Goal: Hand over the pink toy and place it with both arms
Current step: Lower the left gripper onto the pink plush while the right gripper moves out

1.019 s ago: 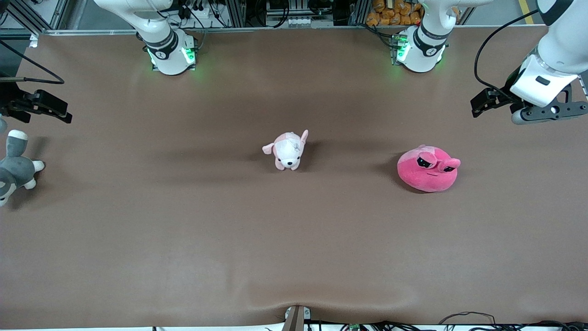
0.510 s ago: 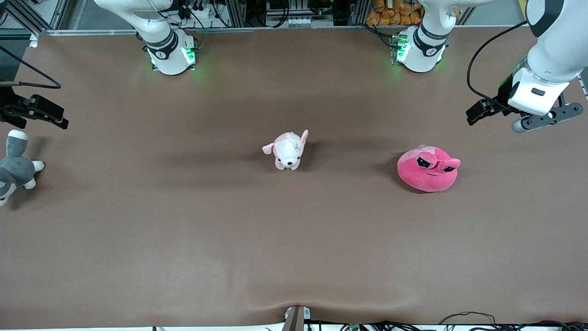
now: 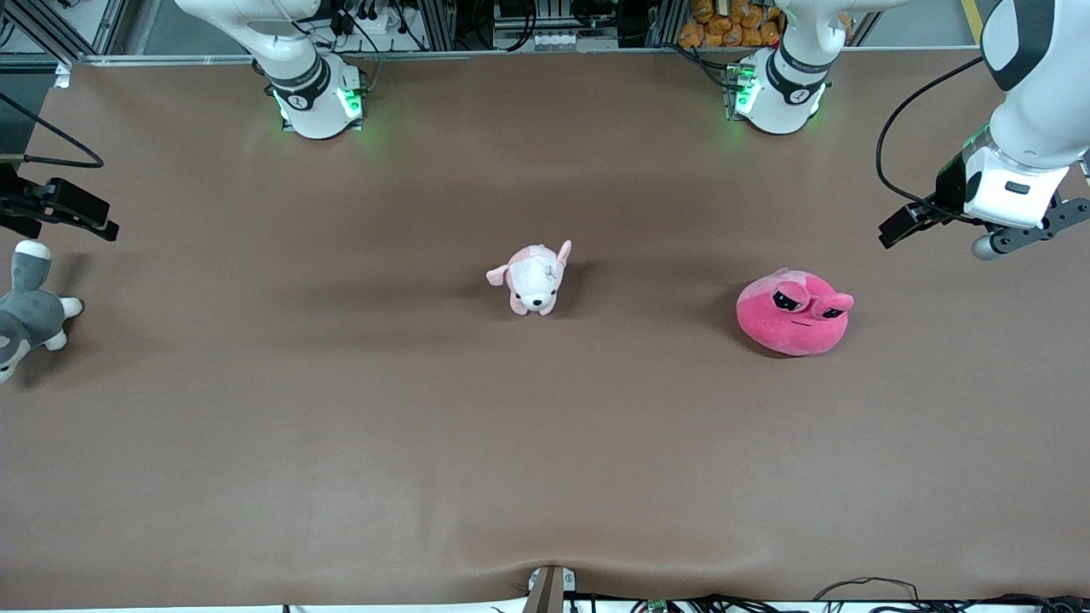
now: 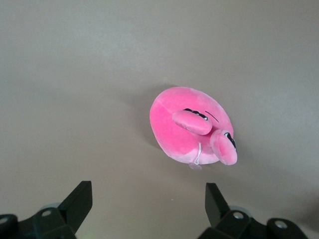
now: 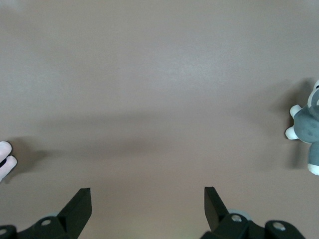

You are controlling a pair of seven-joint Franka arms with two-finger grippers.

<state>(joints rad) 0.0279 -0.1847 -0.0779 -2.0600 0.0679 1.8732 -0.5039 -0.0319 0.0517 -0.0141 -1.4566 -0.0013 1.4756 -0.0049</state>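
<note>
The brown tabletop [image 3: 341, 443] carried three plush toys. The left arm's hand [image 4: 147, 211] hung over the tabletop near the edge at the left arm's end, fingers spread wide, empty. The right arm's hand [image 5: 144, 211] hung at the edge of the right arm's end, fingers likewise spread, holding nothing. The pink toy [image 3: 794, 312] sat upright on the tabletop toward the left arm's end, apart from both hands. A grey-and-white plush [image 3: 25, 311] lay at the right arm's edge. A small pink-and-white dog plush [image 3: 532, 278] stood near the tabletop's middle.
</note>
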